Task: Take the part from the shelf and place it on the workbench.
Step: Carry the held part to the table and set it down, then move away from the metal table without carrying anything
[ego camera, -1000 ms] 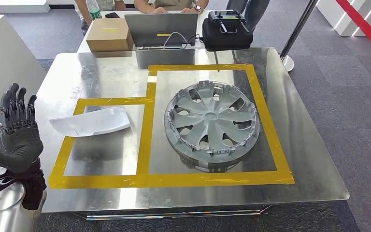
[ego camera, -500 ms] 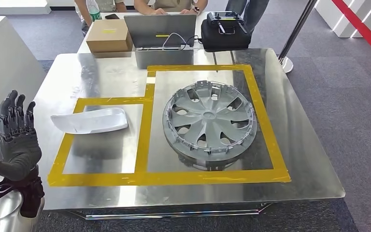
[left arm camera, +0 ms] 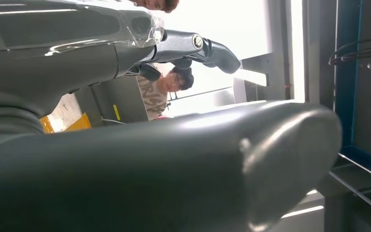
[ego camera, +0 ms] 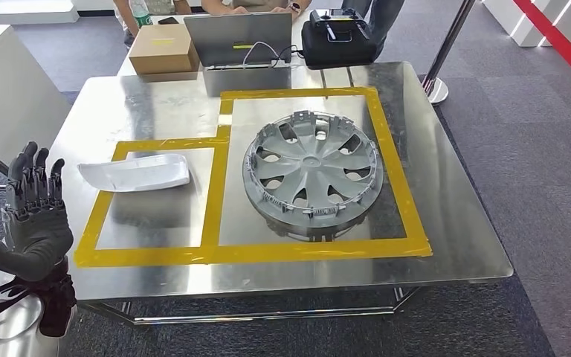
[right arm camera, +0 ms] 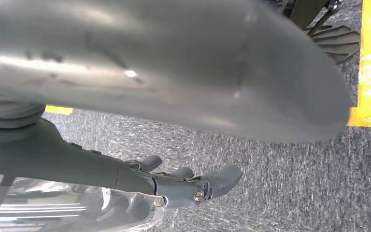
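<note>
the head view looks forward and down from high on the robot onto the metal surface (ego camera: 461, 223), taking in all of it and the carpet around it. the left wrist view sits close behind the left hand (left arm camera: 125, 145) and faces across toward a laptop that the head view shares (ego camera: 163, 50). the right wrist view, close behind the right hand (right arm camera: 174, 87), faces down at the carpet (right arm camera: 280, 193).
</note>
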